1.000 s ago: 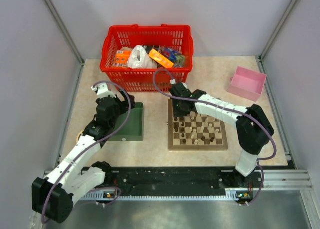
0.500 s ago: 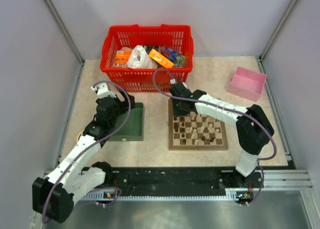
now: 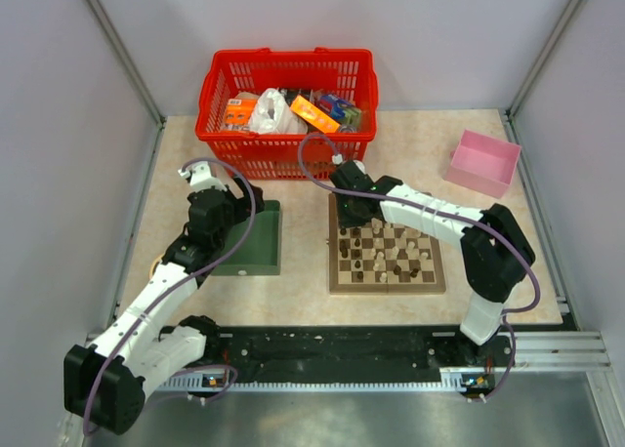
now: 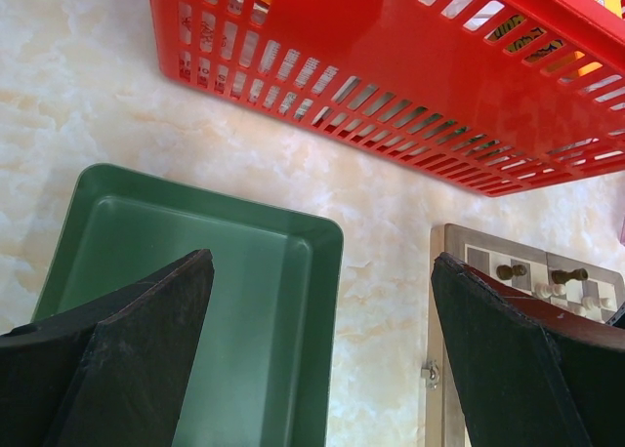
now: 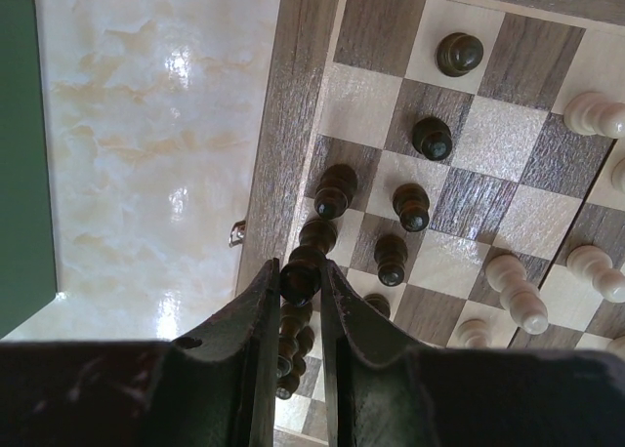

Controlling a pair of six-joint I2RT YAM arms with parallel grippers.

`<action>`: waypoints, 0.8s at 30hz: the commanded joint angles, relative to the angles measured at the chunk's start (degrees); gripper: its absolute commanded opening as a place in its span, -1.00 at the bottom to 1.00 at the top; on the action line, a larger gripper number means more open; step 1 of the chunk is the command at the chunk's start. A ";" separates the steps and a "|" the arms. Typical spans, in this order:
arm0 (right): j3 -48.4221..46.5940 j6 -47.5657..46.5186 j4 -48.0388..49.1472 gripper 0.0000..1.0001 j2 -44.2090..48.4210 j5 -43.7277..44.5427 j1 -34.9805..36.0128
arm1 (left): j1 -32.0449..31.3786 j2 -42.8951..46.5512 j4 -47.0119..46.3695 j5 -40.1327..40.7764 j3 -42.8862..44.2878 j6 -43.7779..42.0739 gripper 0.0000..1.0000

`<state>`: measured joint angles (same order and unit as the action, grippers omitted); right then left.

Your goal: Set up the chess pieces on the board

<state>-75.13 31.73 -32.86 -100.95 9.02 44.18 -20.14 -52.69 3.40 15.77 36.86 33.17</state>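
Note:
The checkered wooden board (image 3: 386, 283) lies right of centre, with dark and pale pieces (image 3: 389, 252) standing on it. My right gripper (image 3: 350, 211) is over the board's far left corner. In the right wrist view it (image 5: 298, 276) is shut on a dark brown piece (image 5: 301, 269) above the board's (image 5: 293, 96) left column, where other dark pieces (image 5: 334, 190) stand. Pale pieces (image 5: 516, 293) are to the right. My left gripper (image 4: 322, 349) is open and empty above the green tray (image 4: 254, 301); the board's corner (image 4: 454, 271) shows at its right.
A red basket (image 3: 287, 105) full of packets stands at the back, just behind both grippers. A green tray (image 3: 256, 244) lies left of the board. A pink bin (image 3: 482, 162) sits at the back right. Grey walls close the sides.
My right gripper has stayed over the board's far left corner with the dark piece. The left arm has not moved.

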 commanded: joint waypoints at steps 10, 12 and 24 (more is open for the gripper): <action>-2.03 0.27 0.17 -0.57 -1.18 0.21 1.08 | 0.45 -0.22 -2.96 -0.83 -0.39 0.76 0.98; -2.03 0.27 0.08 -0.53 -1.09 0.21 1.08 | 0.63 -0.22 -2.96 -0.83 -0.30 0.76 0.98; -2.74 -0.87 -0.89 -0.31 4.87 2.14 1.08 | 0.80 0.04 -2.87 -1.44 -0.39 0.76 0.97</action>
<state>-75.16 31.53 -33.15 -101.21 9.21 44.25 -19.66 -52.80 3.09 14.98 36.84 33.34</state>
